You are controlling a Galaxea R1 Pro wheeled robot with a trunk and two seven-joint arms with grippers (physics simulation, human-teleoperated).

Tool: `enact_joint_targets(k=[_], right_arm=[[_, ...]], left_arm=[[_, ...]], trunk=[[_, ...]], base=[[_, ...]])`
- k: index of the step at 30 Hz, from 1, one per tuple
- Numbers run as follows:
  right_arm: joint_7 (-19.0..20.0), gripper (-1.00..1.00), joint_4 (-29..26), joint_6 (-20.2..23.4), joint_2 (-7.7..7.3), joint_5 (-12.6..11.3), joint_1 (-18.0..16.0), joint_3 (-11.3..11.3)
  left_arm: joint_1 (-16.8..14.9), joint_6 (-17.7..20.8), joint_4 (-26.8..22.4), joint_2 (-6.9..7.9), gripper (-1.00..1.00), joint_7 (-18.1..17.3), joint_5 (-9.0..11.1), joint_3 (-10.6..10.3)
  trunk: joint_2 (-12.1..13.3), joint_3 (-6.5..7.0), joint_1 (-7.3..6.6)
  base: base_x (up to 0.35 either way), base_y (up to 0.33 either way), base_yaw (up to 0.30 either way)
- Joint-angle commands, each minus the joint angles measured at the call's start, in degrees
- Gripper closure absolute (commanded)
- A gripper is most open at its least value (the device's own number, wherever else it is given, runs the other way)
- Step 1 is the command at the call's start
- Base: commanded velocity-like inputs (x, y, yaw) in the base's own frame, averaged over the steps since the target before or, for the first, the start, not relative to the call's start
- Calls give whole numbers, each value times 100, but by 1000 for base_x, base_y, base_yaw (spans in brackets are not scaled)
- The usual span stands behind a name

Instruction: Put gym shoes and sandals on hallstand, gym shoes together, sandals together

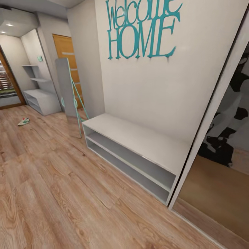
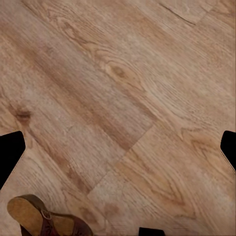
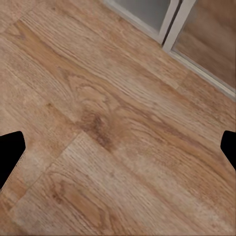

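One gym shoe (image 1: 24, 121), white with green trim, lies on the corridor floor (image 1: 52, 193) far off at the left. Beyond it, against the far wall, stands the hallstand (image 1: 42, 100), a light grey low bench with two staggered shelves and small teal letters above. A brown sandal (image 2: 44, 220) with a tan footbed lies on the planks at the edge of the left wrist view, apart from the fingers. My left gripper (image 2: 118, 150) is open over bare floor. My right gripper (image 3: 118, 150) is open too, over planks near a grey cabinet base (image 3: 147, 12).
A second grey two-tier bench (image 1: 138, 152) stands close at the right under teal "Welcome HOME" letters (image 1: 141, 29). A leaning mirror with a teal frame (image 1: 69, 91) stands between the two units. A sliding wardrobe door (image 1: 221, 138) lines the right side.
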Motion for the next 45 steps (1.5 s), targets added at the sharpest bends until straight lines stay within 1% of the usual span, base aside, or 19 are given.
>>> enact_joint_targets(k=[1,12,39,45], right_arm=[[-5,-100,3,-17,0,3,-3,-3],[-9,-100,3,-17,0,3,-3,-3],[-9,-100,3,-17,0,-1,-3,-7],[-9,-100,3,-17,0,-5,-3,-11]], left_arm=[[-4,-19,5,-2,-100,-7,-5,12],[-4,-20,5,-5,-100,-9,-7,6],[-6,-25,5,1,-100,-6,-2,17],[-4,-25,5,2,-100,-3,1,22]], trunk=[[-2,-5,3],[-2,-5,3],[-2,-5,3],[-2,-12,3]], base=[[337,18,0],[337,-25,0],[322,-136,0],[226,-29,120]])
